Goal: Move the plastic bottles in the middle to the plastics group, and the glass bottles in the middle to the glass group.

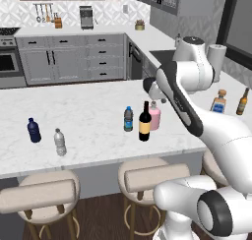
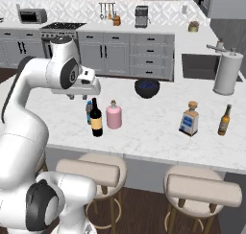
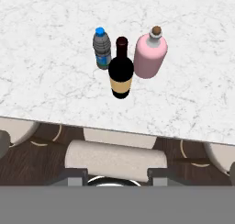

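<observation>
Padded round stools (image 3: pixel 114 159) front a marble-veined table (image 3: pixel 41 81). Mid-table: black wine bottle (image 3: pixel 120 71) (yellow label), close to a ribbed blue-capped plastic bottle (image 3: pixel 102 48) and squat pink stoppered bottle (image 3: pixel 150 55). Gripper (image 3: pixel 117 175) hovers above, empty, fingers apart.

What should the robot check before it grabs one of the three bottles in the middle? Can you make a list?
1. Blue-capped plastic bottle, wine bottle and pink bottle standing upright in the middle: ok.
2. Room to reach one bottle alone: not ok, they stand bunched together.
3. Hand carrying nothing: ok.
4. Hand open wide enough for a bottle: cannot tell.
5. Plastics group, navy bottle and clear bottle, upright: ok.
6. Glass group, amber bottle and beer bottle, upright: ok.
</observation>
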You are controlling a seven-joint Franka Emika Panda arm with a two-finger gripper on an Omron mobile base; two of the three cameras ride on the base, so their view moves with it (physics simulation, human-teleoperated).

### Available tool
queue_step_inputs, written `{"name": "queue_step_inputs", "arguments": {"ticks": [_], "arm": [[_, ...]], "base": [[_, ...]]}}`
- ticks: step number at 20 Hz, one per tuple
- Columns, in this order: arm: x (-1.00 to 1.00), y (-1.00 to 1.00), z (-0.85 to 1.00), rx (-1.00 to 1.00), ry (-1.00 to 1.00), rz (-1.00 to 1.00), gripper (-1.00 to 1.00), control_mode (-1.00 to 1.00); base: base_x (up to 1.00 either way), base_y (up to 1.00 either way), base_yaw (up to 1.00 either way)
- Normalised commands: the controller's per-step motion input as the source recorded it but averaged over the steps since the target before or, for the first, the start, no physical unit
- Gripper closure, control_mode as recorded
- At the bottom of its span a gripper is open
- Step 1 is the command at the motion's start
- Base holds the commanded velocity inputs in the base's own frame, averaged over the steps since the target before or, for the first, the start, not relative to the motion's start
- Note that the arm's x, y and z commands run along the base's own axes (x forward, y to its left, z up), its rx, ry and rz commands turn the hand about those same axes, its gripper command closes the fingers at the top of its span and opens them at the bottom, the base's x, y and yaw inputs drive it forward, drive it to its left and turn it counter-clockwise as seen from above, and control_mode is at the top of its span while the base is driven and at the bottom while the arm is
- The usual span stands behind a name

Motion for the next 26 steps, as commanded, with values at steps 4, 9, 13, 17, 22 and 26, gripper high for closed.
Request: {"name": "queue_step_inputs", "arguments": {"ticks": [4, 9, 13, 17, 22, 26], "arm": [[0.08, 0.14, -0.05, -0.01, 0.00, -0.02, -1.00, -1.00], [0.18, -0.02, -0.70, 0.00, -0.08, 0.00, -1.00, -1.00], [0.56, 0.00, -0.58, 0.00, -0.09, 0.00, -1.00, -1.00], [0.89, 0.01, -0.38, 0.00, -0.03, 0.00, -1.00, -1.00], [0.72, 0.01, -0.22, 0.00, 0.00, 0.00, -1.00, -1.00], [0.15, 0.02, -0.08, 0.00, 0.00, 0.00, -1.00, -1.00]], "base": [[0.00, 0.00, 0.00], [0.00, 0.00, 0.00], [0.00, 0.00, 0.00], [0.00, 0.00, 0.00], [0.00, 0.00, 0.00], [0.00, 0.00, 0.00]]}}
